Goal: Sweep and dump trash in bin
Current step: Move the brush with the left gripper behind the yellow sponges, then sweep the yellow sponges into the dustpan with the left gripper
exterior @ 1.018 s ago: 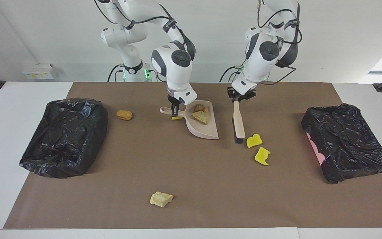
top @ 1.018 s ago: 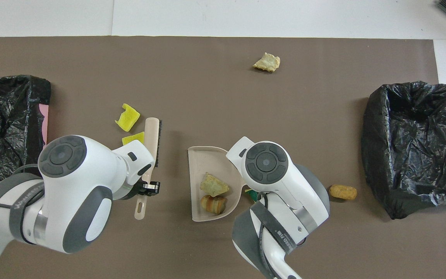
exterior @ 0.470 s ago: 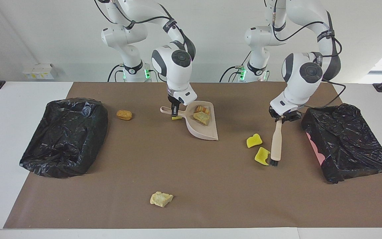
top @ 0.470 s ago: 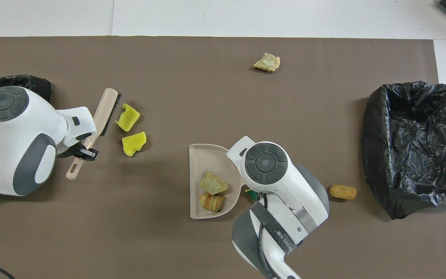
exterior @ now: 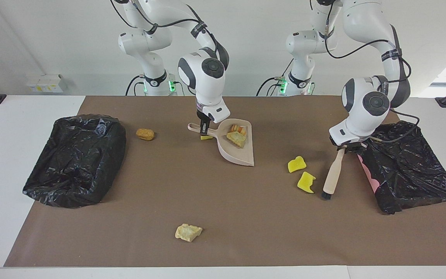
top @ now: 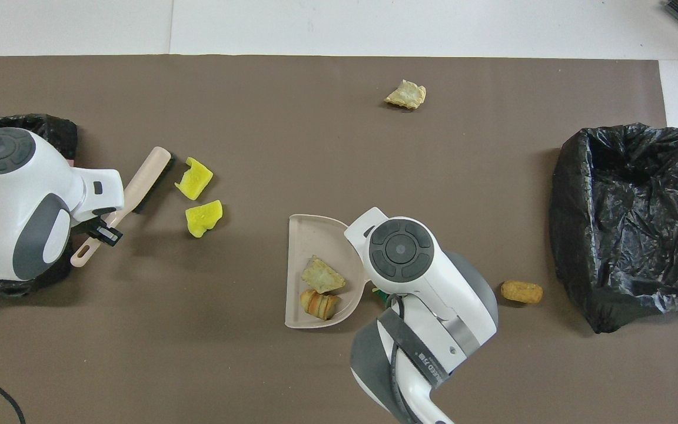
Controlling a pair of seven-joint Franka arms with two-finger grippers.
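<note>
A beige black-bristled brush (exterior: 332, 173) was gripped shut by the left gripper (exterior: 345, 147), its long axis slanting beside two yellow sponge scraps (exterior: 301, 173), which lay toward the beige plastic dustpan (exterior: 237, 153) clasped by the right gripper (exterior: 204, 131).

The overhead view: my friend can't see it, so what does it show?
Two robot arms work at a brown table: the left end effector holds a brush beside two yellow sponge scraps, and the right arm holds a dustpan with two scraps in it. A black-bagged bin sits at each end of the table.
</note>
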